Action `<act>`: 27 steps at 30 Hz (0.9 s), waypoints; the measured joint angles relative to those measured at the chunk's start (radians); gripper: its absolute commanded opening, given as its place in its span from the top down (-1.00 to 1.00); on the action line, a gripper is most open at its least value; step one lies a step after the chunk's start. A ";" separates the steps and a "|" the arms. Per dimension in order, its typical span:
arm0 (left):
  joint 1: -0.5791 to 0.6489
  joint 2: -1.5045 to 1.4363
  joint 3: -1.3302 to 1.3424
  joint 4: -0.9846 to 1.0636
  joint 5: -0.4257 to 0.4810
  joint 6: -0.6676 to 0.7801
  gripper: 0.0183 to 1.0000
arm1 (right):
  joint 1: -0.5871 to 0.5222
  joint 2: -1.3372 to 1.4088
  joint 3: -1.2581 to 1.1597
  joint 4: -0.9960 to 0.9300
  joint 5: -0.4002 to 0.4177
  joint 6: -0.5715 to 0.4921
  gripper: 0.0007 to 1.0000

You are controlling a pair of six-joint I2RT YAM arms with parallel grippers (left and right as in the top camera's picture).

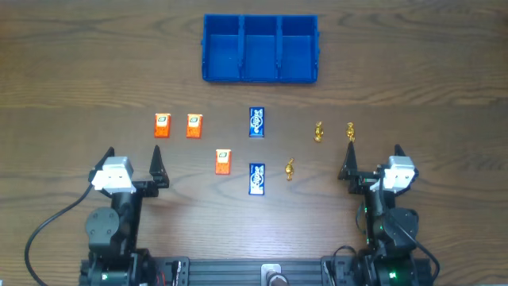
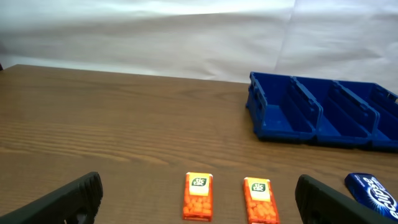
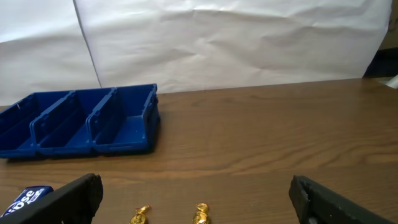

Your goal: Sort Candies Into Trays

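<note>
Plainly, the left jaws are held wide apart over the near left of the surface (image 1: 71, 87), and the right jaws are held just as wide apart over the near right. Nothing is gripped by either pair.

The blue tray (image 1: 260, 48) is set at the far middle, its three compartments side by side. In the left wrist view its right compartment is cut off by the frame, and in the right wrist view its left end is cut off the same way. Part of each compartment floor is hidden there behind the near wall.

The candies are laid in loose groups between the tray and the arms, none touching another. The leftmost orange box (image 1: 162, 125) and the second orange box (image 1: 194, 125) are placed side by side. Their near ends are close to the bottom edge in the left wrist view. The near orange box (image 1: 224, 161) is set closer to the arms and to their right.

The far blue pack (image 1: 256, 122) and the near blue pack (image 1: 256, 179) are lined up in the middle. Only one end of the far pack is caught in each wrist view.

The near gold candy (image 1: 290, 168) is placed just right of the near blue pack. The middle gold candy (image 1: 318, 132) and the rightmost gold candy (image 1: 350, 131) are set farther off, and their near ends are cut off in the right wrist view. The wrappers' shape can be made out there.
</note>
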 measured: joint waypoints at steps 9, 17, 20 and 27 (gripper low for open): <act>0.000 0.000 0.000 0.000 0.000 0.000 -1.00 | 0.000 0.000 0.000 0.000 0.000 0.000 -1.00; 0.000 0.000 0.002 -0.010 0.001 -0.002 -1.00 | 0.000 0.000 0.000 0.000 0.000 0.000 -1.00; -0.009 0.019 0.030 -0.058 0.005 -0.016 -1.00 | 0.000 0.000 0.000 0.000 0.000 0.000 -1.00; -0.016 0.435 0.388 -0.231 0.011 -0.030 -0.99 | 0.000 0.000 0.000 0.001 0.005 0.000 -1.00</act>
